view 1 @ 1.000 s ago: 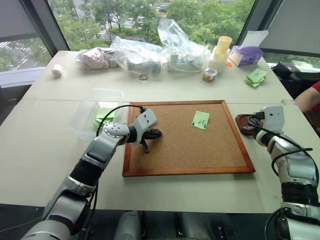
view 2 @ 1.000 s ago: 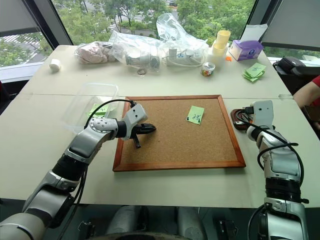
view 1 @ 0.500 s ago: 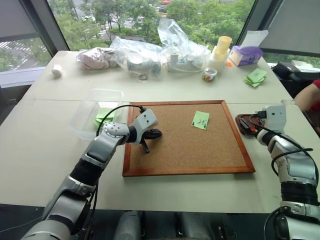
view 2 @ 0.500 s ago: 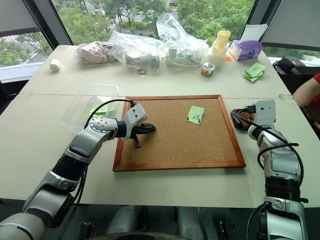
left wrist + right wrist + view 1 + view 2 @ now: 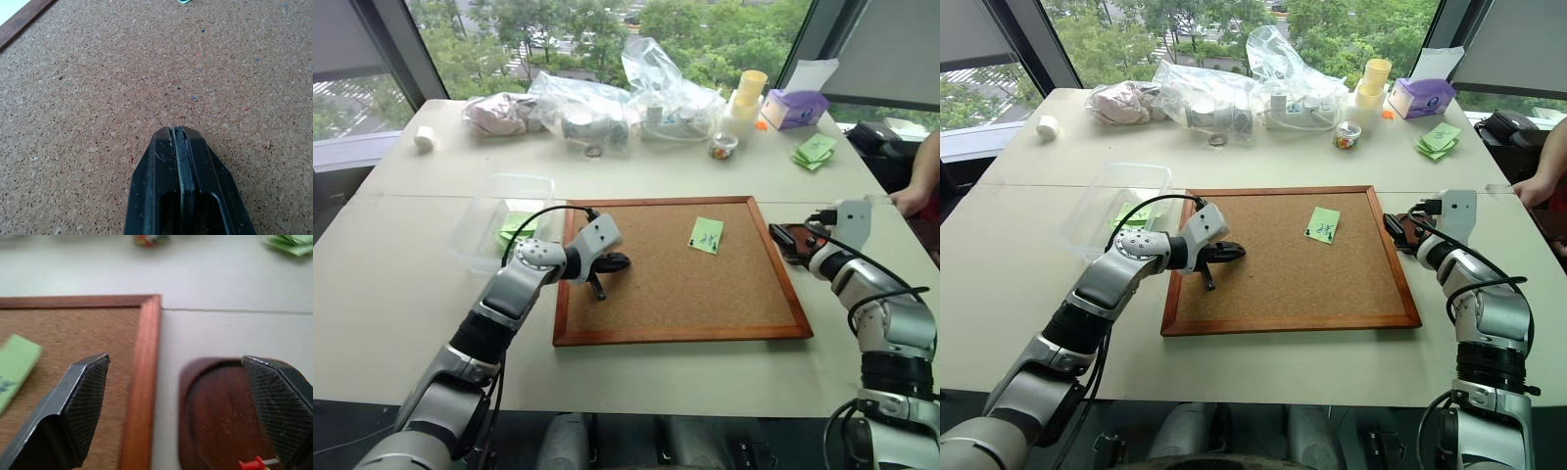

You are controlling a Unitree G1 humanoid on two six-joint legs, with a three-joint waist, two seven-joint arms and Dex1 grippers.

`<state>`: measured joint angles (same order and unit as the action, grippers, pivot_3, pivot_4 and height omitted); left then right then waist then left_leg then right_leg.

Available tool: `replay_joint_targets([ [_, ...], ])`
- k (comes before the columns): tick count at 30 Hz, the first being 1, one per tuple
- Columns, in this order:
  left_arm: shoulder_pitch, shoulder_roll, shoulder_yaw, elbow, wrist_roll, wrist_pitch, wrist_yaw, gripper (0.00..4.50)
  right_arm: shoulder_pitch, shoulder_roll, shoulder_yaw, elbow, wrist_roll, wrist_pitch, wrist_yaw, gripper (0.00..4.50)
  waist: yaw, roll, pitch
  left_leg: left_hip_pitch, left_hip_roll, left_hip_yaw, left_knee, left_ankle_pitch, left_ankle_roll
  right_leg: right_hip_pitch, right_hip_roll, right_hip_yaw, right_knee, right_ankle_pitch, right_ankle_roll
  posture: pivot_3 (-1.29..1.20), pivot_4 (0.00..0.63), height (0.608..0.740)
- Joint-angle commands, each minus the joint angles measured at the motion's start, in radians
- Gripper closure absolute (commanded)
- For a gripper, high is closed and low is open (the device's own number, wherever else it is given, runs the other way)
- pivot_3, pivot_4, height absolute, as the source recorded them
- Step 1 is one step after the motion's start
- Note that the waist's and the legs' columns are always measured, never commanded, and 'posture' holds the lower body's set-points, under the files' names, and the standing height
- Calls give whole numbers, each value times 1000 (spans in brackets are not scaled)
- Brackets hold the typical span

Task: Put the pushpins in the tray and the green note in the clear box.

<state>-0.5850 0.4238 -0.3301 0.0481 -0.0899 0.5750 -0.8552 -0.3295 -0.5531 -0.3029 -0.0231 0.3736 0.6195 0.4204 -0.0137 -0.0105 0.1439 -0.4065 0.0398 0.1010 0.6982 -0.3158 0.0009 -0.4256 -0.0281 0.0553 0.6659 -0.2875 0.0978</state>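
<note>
Since a moment ago the right gripper [image 5: 178, 396] has spread its fingers wide and swung in toward the cork board [image 5: 685, 274], so it now hangs over the near edge of the tray [image 5: 215, 411]. A person's arm [image 5: 918, 176] has also moved at the table's 3 o'clock side, where before a red sleeve showed too. The left gripper [image 5: 609, 269] has not budged: its two black fingers are pressed flat together, holding nothing, poised over the cork at the board's 9 o'clock side.

The tray, a small dark reddish dish, sits on the table just off the board's 3 o'clock edge, close to the wooden frame but apart from it. In the right wrist view a small red pin [image 5: 252, 464] lies in the dish near one finger. The green note [image 5: 706, 235] is on the cork, up toward the board's 1 o'clock corner, well apart from both grippers. The clear box [image 5: 484, 220] stands just beyond the board's 10 o'clock corner, with a green pad [image 5: 514, 228] inside it. Plastic bags [image 5: 607, 103] and loose green notes [image 5: 815, 150] line the table's 12 o'clock edge.
</note>
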Motion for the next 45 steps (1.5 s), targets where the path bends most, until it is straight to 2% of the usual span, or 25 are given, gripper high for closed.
replay_joint_targets([
  [1,18,1,-27,8,9,6,-17,4500,13,5,64,-70,3,-8,45,65,0,0,0,0,0,0,0,0,0,0,0,0,0,0,0,0,150,738],
  [8,21,-3,-27,12,11,4,-15,4500,21,49,164,-49,-33,-37,56,65,0,0,0,0,0,0,0,0,0,0,0,0,0,0,0,0,150,738],
  [15,26,-2,-29,7,13,9,-12,4500,8,74,192,-11,-53,-69,64,65,0,0,0,0,0,0,0,0,0,0,0,0,0,0,0,0,150,738],
  [18,29,-1,-29,7,14,10,-11,4500,10,80,206,-5,-65,-81,63,848,0,0,0,0,0,0,0,0,0,0,0,0,0,0,0,0,150,738],
  [25,33,-2,-31,10,14,10,-10,4500,23,88,222,-13,-80,-96,66,4226,0,0,0,0,0,0,0,0,0,0,0,0,0,0,0,0,150,738],
  [26,33,-2,-31,11,14,10,-10,4500,28,89,223,-18,-81,-97,69,4425,0,0,0,0,0,0,0,0,0,0,0,0,0,0,0,0,150,738],
  [45,32,4,-41,16,25,8,-18,4500,76,181,106,-108,-46,-230,-21,4425,0,0,0,0,0,0,0,0,0,0,0,0,0,0,0,0,150,738],
])
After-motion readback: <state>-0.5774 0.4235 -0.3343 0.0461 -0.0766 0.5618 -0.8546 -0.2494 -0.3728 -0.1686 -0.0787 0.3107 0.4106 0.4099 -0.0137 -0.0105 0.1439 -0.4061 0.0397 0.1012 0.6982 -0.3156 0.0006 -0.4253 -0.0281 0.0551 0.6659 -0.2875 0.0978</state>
